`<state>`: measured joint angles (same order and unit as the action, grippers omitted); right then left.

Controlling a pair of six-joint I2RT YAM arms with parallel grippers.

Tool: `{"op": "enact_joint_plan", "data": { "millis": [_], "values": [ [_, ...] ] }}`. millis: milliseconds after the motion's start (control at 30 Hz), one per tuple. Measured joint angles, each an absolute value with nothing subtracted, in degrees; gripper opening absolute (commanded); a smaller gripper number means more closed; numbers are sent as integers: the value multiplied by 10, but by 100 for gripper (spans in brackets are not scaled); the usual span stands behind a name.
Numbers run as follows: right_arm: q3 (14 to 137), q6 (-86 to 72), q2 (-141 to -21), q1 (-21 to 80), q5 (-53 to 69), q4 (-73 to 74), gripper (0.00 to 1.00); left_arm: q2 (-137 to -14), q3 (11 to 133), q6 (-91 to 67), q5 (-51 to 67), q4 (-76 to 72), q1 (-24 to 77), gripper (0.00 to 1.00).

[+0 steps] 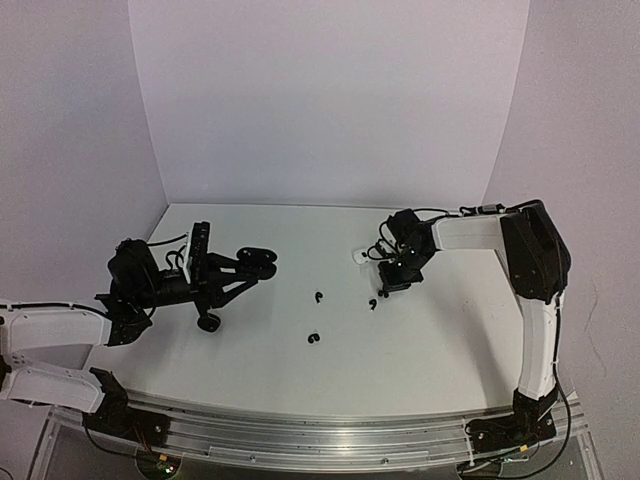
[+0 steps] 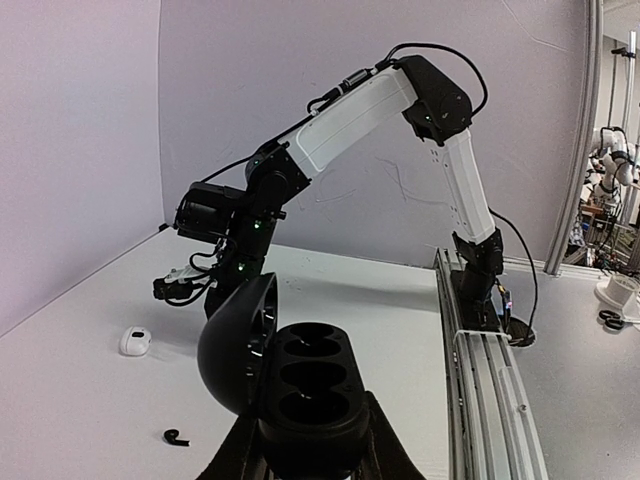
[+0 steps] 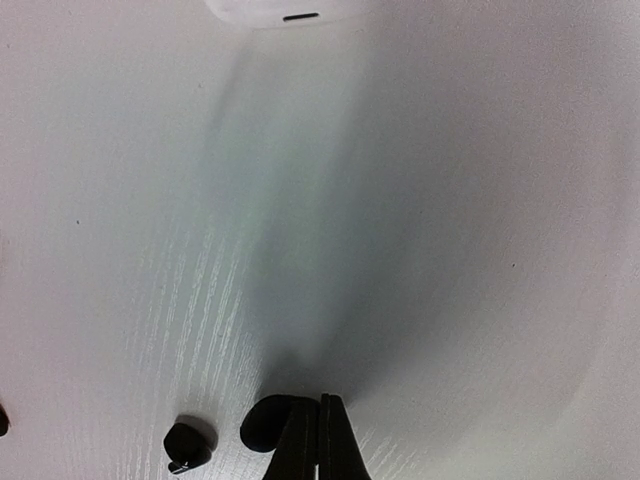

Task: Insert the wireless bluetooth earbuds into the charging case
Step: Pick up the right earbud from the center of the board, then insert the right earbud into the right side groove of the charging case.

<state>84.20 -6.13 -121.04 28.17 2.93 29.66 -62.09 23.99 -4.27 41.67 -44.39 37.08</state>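
Note:
My left gripper (image 2: 312, 446) is shut on the base of a black charging case (image 2: 310, 385) and holds it above the table. The case's lid stands open to the left and its sockets look empty. From above, that case (image 1: 256, 261) hangs at the left gripper (image 1: 240, 268), left of centre. My right gripper (image 3: 320, 440) is shut, tips down at the table. A black earbud (image 3: 266, 424) lies against the outer side of its left finger, and another earbud (image 3: 188, 445) lies further left. In the top view the right gripper (image 1: 391, 286) is beside a black earbud (image 1: 373, 303).
A white closed case (image 1: 360, 256) lies just behind the right gripper and also shows as the white case (image 2: 135, 341) and the white case (image 3: 285, 10). Two loose black earbuds (image 1: 319, 297) (image 1: 314, 338) lie mid-table. An aluminium rail (image 1: 320, 430) runs along the near edge.

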Motion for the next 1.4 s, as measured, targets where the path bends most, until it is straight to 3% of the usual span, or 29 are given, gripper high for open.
{"op": "enact_joint_plan", "data": {
  "millis": [733, 1133, 1400],
  "values": [
    [854, -82, -1109, 321, -47, 306, 0, -621, 240, -50, 373, -445, 371, 0],
    [876, 39, -887, 565, -189, 22, 0, -639, 259, -86, 326, -502, 371, 0],
    [867, 158, -909, 687, -235, -104, 0, -645, 259, -74, 299, -552, 371, 0]
  ]
}}
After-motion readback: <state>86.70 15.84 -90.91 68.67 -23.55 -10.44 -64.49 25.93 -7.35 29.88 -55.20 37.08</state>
